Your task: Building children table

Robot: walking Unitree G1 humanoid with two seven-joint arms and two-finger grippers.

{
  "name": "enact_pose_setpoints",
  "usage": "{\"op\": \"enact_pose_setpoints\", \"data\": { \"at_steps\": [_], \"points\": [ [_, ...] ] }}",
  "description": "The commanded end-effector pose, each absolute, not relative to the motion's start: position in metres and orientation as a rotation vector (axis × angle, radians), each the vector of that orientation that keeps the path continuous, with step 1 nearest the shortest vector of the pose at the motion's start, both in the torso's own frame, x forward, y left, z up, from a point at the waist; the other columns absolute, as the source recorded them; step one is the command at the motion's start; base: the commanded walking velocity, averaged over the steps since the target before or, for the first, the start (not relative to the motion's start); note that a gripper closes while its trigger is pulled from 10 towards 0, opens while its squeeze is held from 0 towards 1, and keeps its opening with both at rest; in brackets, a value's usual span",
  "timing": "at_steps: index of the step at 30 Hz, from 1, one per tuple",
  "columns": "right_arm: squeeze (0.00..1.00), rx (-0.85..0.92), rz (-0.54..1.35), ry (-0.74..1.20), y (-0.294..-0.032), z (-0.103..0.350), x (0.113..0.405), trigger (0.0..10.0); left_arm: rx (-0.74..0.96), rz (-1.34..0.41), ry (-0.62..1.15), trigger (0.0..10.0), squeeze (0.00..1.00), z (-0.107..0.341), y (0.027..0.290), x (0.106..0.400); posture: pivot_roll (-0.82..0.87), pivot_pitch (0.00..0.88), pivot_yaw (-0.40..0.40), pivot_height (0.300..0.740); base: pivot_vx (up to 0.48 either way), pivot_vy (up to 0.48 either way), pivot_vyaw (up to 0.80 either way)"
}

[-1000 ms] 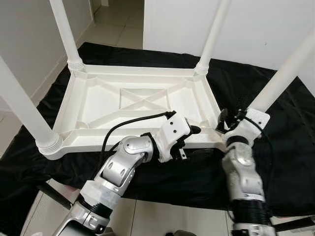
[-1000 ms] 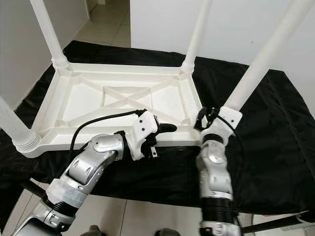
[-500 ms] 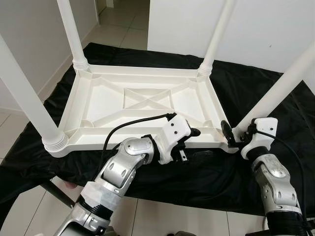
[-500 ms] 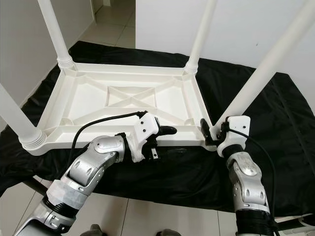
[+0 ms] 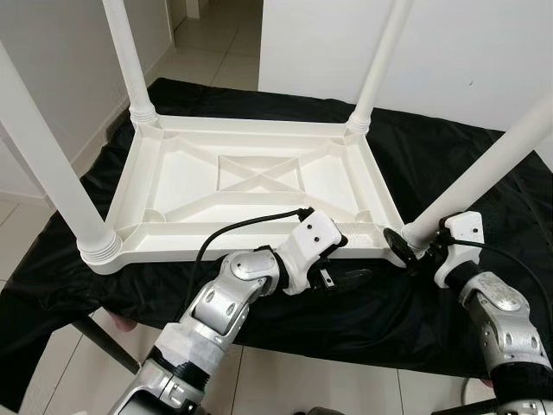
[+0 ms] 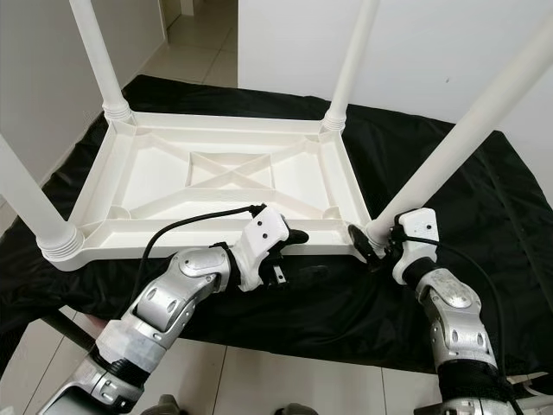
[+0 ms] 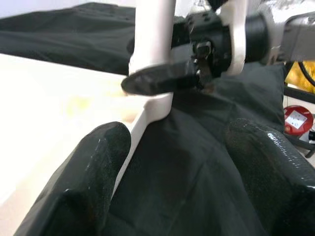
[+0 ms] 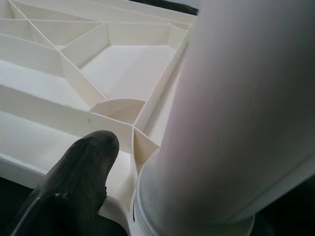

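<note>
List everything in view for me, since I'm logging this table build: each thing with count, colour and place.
Tabletop: one, white, upside down on the black cloth, ribbed underside up.
Table legs: four, white, standing up from the tabletop's corners.
Cloth: one, black, spread under the tabletop.
Floor: pale tiles, beyond and below the cloth.
Wall: white, behind the cloth.
Left gripper: open, at the tabletop's near edge, over the cloth.
Right gripper: at the base of the near right leg, a finger beside its socket.
</note>
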State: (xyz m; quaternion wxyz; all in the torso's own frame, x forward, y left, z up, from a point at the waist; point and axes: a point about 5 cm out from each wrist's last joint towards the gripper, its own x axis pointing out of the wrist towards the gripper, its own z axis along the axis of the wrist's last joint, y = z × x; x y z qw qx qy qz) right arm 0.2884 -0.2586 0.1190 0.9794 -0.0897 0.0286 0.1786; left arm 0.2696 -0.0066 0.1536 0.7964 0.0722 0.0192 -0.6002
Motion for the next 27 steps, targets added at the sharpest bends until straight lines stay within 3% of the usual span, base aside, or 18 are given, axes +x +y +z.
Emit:
{"op": "enact_pose_setpoints", "data": {
  "at_steps": [1,2,13,14,15,16,27],
  "points": [
    [0.0,-0.18,0.364,0.069,-0.26,0.116,0.288,5.2,0.164,-1.208,0.044,10.0,0.0,0.153,-0.006,0.274,0.02,0.0,-0.054,0.74,0.0,0.0,0.0],
    [0.0,-0.182,0.35,0.072,-0.262,0.116,0.292,0.0,0.165,-1.208,0.039,10.0,0.0,0.154,-0.007,0.274,0.02,0.0,-0.053,0.74,0.0,0.0,0.0],
    [0.0,-0.177,0.376,0.145,-0.266,0.114,0.303,0.0,0.161,-1.21,0.029,10.0,0.0,0.156,-0.01,0.274,0.02,0.0,-0.06,0.74,0.0,0.0,0.0],
    [0.0,-0.194,0.373,0.149,-0.267,0.114,0.304,5.4,0.16,-1.21,0.027,10.0,0.0,0.156,-0.01,0.273,0.02,0.0,-0.064,0.74,0.0,0.0,0.0],
    [0.0,-0.194,0.373,0.149,-0.267,0.114,0.304,5.4,0.16,-1.21,0.027,10.0,0.0,0.156,-0.01,0.273,0.02,0.0,-0.064,0.74,0.0,0.0,0.0],
    [0.0,-0.193,0.372,0.149,-0.267,0.114,0.305,10.0,0.159,-1.211,0.027,10.0,0.0,0.156,-0.01,0.273,0.02,0.0,-0.064,0.74,0.0,0.0,0.0],
    [0.0,-0.105,0.242,0.191,-0.262,0.099,0.305,10.0,0.162,-1.217,0.025,10.0,0.0,0.155,-0.007,0.269,0.04,0.0,-0.077,0.74,0.0,0.0,0.0]
  ]
}}
